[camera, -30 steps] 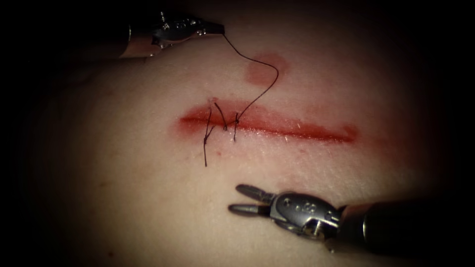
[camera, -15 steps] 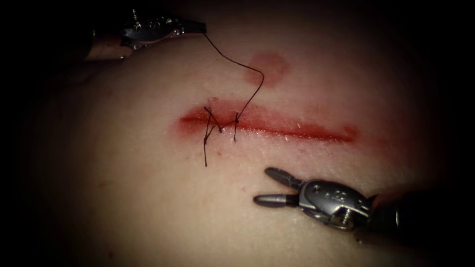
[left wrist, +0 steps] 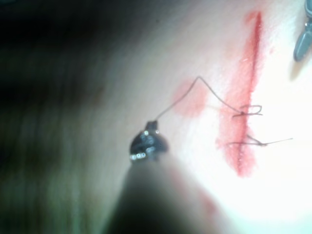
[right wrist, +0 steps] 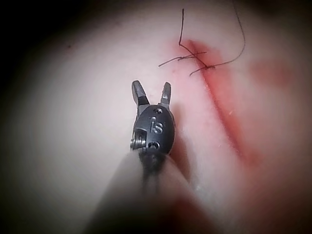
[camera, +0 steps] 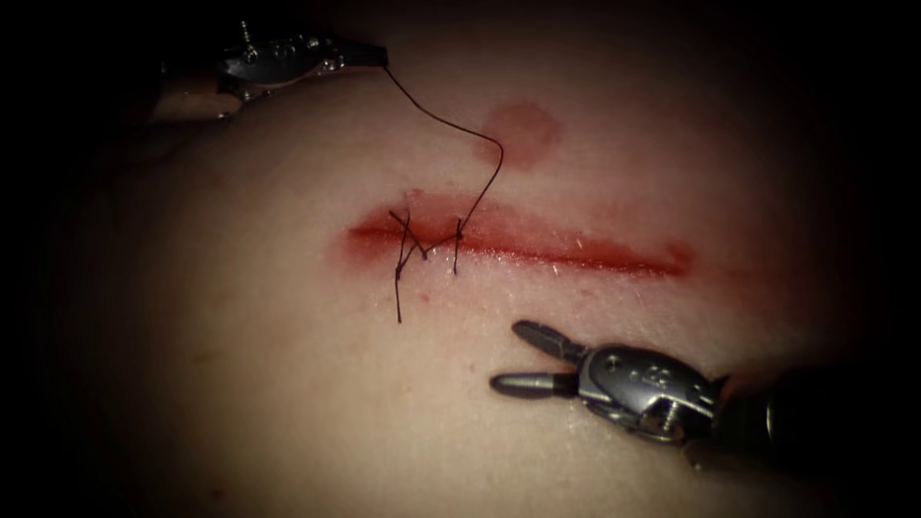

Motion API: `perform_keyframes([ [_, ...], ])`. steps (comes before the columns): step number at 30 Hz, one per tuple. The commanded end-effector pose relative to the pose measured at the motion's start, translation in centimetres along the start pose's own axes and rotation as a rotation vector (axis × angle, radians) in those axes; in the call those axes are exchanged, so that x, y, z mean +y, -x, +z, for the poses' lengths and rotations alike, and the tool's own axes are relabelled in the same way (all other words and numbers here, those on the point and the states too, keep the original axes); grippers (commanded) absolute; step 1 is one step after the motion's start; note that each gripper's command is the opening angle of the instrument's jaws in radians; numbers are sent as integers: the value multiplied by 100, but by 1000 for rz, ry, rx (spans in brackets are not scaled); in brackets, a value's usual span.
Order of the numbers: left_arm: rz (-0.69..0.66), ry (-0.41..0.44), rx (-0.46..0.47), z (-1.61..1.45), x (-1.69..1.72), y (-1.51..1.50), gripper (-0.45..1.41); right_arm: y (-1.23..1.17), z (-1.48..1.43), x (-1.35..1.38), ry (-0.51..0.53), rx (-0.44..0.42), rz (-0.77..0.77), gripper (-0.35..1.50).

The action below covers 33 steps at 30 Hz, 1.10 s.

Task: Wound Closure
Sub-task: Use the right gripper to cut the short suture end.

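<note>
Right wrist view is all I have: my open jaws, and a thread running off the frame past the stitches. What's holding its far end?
Observer: The left tool, jaws shut on the thread.
Operator: Is it taut?
Observer: No. It bows in a slack curve from that tool to the stitch in the cut.
Operator: And the short strand by the other stitch?
Observer: A loose tail. Its free end lies on the tissue near the cut's left end, on the side of your right tool, which holds nothing. I cannot tell where the needle is.
</note>
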Motion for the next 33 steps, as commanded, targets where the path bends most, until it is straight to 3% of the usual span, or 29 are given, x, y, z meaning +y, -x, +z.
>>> perform_keyframes([
  [1,-28,-6,7,7,-2,2,109,7,7,-5,-4,-2,3,72],
  [9,-169,16,25,-10,17,4,86,9,8,-5,-3,-1,2,74],
  [15,-205,168,116,-40,64,2,79,10,9,-4,1,-4,1,74],
  [18,-243,298,208,-52,100,-9,54,12,12,-6,2,-3,-1,74],
  [21,-267,345,267,-56,122,-19,41,15,14,-9,1,-1,-4,74],
  [26,-271,395,313,-39,143,-25,27,16,17,-11,-1,-6,-6,74],
  [33,-311,427,345,7,166,-15,25,16,17,-12,-1,-6,-6,74],
])
